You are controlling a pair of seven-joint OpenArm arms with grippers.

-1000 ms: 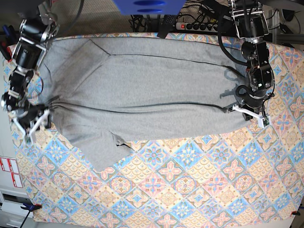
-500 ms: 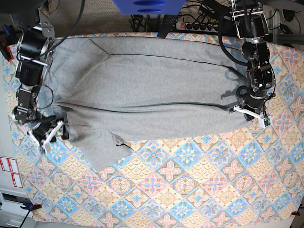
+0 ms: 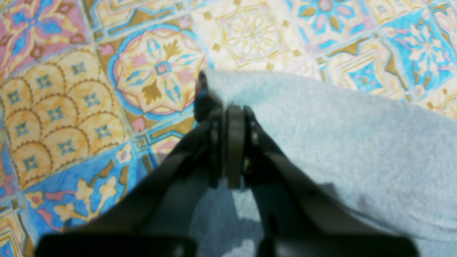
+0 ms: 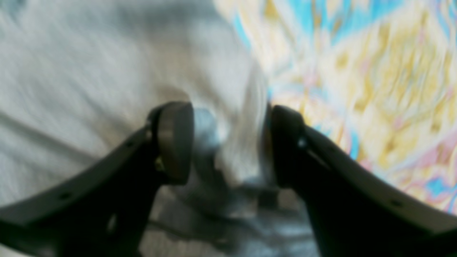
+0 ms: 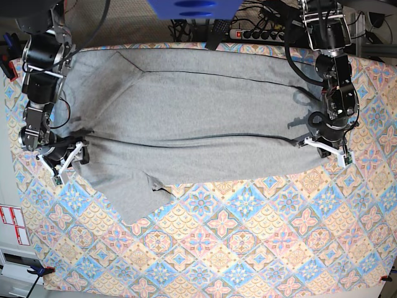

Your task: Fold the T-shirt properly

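The grey T-shirt point(image 5: 198, 112) lies spread across the far half of the patterned tablecloth point(image 5: 248, 248), with a sleeve flap pointing toward the front left. My left gripper point(image 5: 324, 146) is at the shirt's right edge. In the left wrist view that gripper point(image 3: 228, 114) is shut on the T-shirt point(image 3: 339, 142) at its corner. My right gripper point(image 5: 68, 158) sits at the shirt's left edge. The blurred right wrist view shows this gripper point(image 4: 230, 142) open, its fingers straddling a raised edge of the T-shirt point(image 4: 107, 71). No lettering shows.
A power strip point(image 5: 260, 32) and cables lie beyond the table's far edge. A blue object point(image 5: 192, 7) hangs at the top centre. The front half of the cloth shows only its tile pattern. Red-and-white labels point(image 5: 12, 223) are beside the table's left edge.
My right gripper has moved rightward from the bare cloth onto the shirt's left edge. The left gripper stays where it was, still shut on the fabric.
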